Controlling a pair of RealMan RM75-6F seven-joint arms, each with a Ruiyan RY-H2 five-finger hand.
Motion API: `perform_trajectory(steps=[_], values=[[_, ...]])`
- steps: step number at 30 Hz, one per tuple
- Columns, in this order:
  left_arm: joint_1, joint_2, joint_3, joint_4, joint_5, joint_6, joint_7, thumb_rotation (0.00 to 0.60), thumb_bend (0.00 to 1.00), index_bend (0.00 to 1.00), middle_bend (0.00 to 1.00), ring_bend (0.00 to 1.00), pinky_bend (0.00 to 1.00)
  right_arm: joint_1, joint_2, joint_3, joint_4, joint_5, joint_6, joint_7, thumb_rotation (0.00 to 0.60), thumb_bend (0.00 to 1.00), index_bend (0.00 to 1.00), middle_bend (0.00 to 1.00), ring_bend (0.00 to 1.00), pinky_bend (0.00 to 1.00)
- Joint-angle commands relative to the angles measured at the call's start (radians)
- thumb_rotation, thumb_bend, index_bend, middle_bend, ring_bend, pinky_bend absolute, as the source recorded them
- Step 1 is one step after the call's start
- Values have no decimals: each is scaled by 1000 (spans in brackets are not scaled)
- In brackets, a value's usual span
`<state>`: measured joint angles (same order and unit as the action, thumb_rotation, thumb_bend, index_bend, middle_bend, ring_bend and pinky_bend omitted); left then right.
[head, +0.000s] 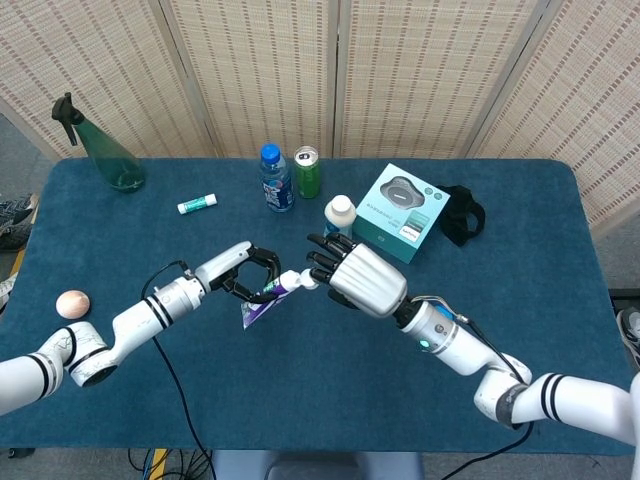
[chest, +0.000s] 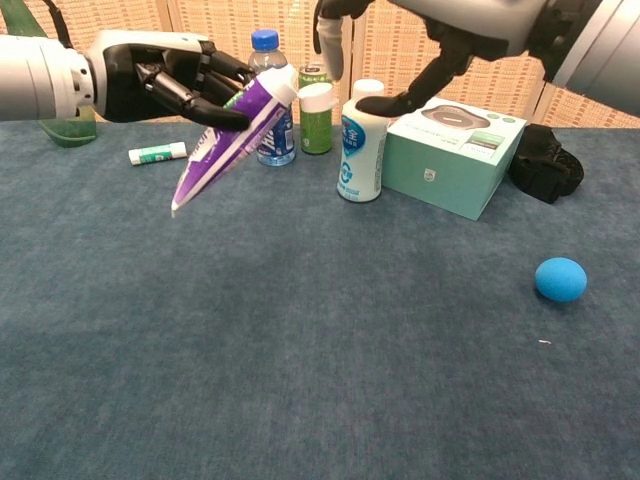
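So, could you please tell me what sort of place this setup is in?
Probably a robot lab or test room: a table in blue cloth, woven folding screens behind it, and household props like a spray bottle and a can.

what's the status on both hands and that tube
Left hand grips purple toothpaste tube, held off the table. Right hand open, fingers at the white cap. White bottle stands close behind.
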<state>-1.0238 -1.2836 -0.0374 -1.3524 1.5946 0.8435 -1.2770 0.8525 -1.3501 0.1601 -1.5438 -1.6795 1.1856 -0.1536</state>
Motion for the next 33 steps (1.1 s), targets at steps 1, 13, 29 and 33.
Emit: perform_trajectory(steps=[1,13,29,33], values=[[7,8,18,-7,7,-9,77,600,390,563,654,426,234,-24,48,-1,-36,-9,31,18,600,204,591,382,155,269],[51,-14,55,-3,-2,-18,489,600,390,563,653,424,235,-137,238,17,-141,44,109,-45,600,204,591,382,155,269],[75,-67,50,39,-134,-135,951,600,389,378,467,297,236,-232,330,2,-180,73,132,-75,600,204,592,382,155,269],[86,-65,29,26,-197,-154,994,600,389,274,348,218,236,-251,341,6,-177,81,143,-76,600,204,592,382,155,269]])
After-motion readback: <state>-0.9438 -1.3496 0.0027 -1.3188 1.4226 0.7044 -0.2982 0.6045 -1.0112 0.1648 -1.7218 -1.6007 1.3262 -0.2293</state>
